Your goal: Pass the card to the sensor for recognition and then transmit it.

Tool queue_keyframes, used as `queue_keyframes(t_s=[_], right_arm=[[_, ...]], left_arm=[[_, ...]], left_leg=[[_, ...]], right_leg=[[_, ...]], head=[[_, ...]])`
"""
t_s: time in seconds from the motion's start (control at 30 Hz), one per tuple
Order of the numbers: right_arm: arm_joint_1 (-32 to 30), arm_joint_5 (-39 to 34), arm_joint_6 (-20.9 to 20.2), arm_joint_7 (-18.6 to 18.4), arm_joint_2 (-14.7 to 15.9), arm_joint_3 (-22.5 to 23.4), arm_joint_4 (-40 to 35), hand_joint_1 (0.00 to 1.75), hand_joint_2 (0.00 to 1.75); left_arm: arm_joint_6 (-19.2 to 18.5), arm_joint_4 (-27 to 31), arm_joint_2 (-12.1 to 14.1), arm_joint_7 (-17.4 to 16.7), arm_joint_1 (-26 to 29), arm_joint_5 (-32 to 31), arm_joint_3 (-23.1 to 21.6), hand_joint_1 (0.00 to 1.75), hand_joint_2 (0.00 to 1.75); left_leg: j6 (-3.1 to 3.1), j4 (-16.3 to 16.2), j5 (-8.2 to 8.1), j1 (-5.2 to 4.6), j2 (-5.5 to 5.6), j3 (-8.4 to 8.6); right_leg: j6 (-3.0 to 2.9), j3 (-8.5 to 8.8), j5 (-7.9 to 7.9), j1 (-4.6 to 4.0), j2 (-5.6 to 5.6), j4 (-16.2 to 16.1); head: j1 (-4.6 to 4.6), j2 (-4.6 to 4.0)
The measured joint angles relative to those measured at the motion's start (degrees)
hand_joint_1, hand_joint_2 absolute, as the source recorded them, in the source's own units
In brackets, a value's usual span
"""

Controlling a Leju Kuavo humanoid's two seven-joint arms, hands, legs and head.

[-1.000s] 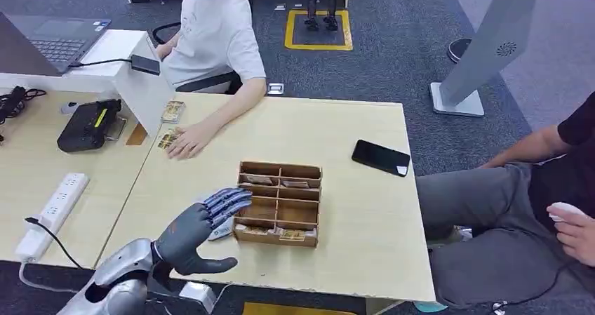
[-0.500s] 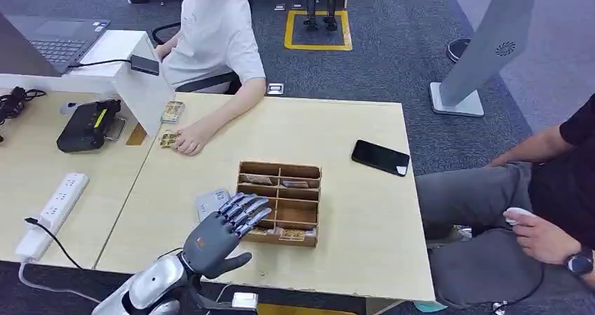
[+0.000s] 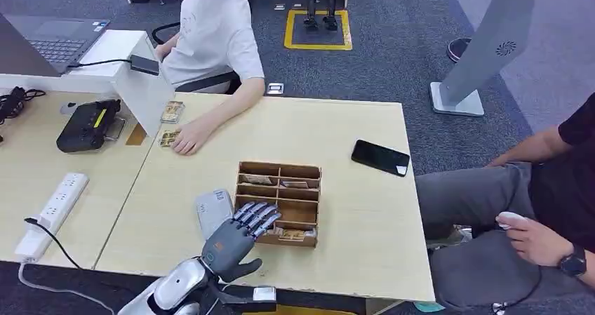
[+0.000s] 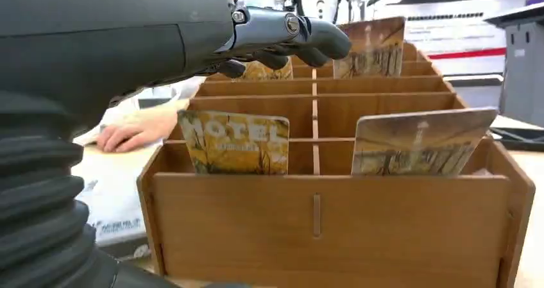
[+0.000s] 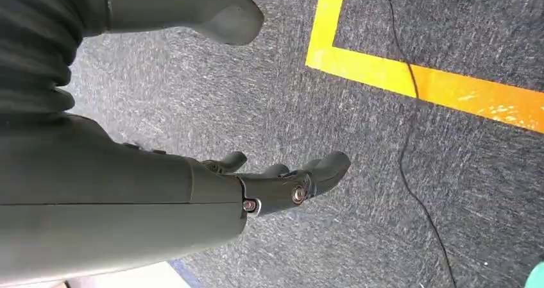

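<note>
A wooden slotted box (image 3: 281, 201) stands near the table's front edge and holds several yellow-brown cards. In the left wrist view a card printed HOTEL (image 4: 234, 143) and a second card (image 4: 421, 143) stand upright in the box's (image 4: 314, 219) front row. My left hand (image 3: 235, 241) hovers at the box's front left corner with its fingers (image 4: 290, 34) stretched over the rows, holding nothing. A flat grey sensor pad (image 3: 212, 210) lies on the table just left of the box. My right hand (image 5: 276, 186) hangs beside me over the carpet, fingers loosely apart and empty.
A seated person in a white shirt rests a hand (image 3: 186, 139) by loose cards (image 3: 171, 110) at the table's far left. A black phone (image 3: 381, 158) lies right of the box. A power strip (image 3: 52, 213) and black device (image 3: 90, 124) sit on the left desk. Another person (image 3: 540, 203) sits at the right.
My left hand has slid rightward along the front edge to the box's corner, uncovering the grey pad. The person on the right has shifted a hand.
</note>
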State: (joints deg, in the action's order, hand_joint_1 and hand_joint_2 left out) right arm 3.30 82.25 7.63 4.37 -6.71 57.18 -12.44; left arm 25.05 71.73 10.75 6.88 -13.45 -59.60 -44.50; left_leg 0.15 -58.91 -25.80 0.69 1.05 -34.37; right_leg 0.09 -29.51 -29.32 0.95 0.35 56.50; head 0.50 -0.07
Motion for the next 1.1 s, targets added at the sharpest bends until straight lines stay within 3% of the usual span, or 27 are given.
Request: queue_keyframes(t_s=[0.47, 0.67, 1.1], right_arm=[[0.6, -0.2, 0.2, -0.4, -0.7, -0.4, 0.0, 0.00, 1.75], [0.6, -0.6, -0.4, -0.5, -0.7, -0.6, 0.0, 0.00, 1.75], [0.6, -0.8, -0.4, -0.6, -0.7, -1.4, 0.0, 0.00, 1.75]], left_arm=[[0.4, -3.1, -1.3, -1.9, -0.7, -1.0, 0.0, 0.00, 1.75], [4.7, -3.5, -1.3, -3.5, -0.9, -5.4, 0.0, 0.00, 1.75], [6.3, -3.6, -1.0, -4.2, -1.0, -6.8, 0.0, 0.00, 1.75]], left_leg=[[0.00, 0.0, 0.00, 0.00, 0.00, 0.00], [0.00, 0.0, 0.00, 0.00, 0.00, -0.01], [0.00, 0.0, 0.00, 0.00, 0.00, 0.00]], right_leg=[[0.00, 0.01, 0.00, 0.00, 0.00, 0.0], [0.00, 0.01, 0.00, 0.00, 0.00, 0.0], [0.00, 0.02, 0.00, 0.00, 0.00, 0.0]], head=[[0.02, 0.00], [0.00, 0.00], [0.00, 0.00]])
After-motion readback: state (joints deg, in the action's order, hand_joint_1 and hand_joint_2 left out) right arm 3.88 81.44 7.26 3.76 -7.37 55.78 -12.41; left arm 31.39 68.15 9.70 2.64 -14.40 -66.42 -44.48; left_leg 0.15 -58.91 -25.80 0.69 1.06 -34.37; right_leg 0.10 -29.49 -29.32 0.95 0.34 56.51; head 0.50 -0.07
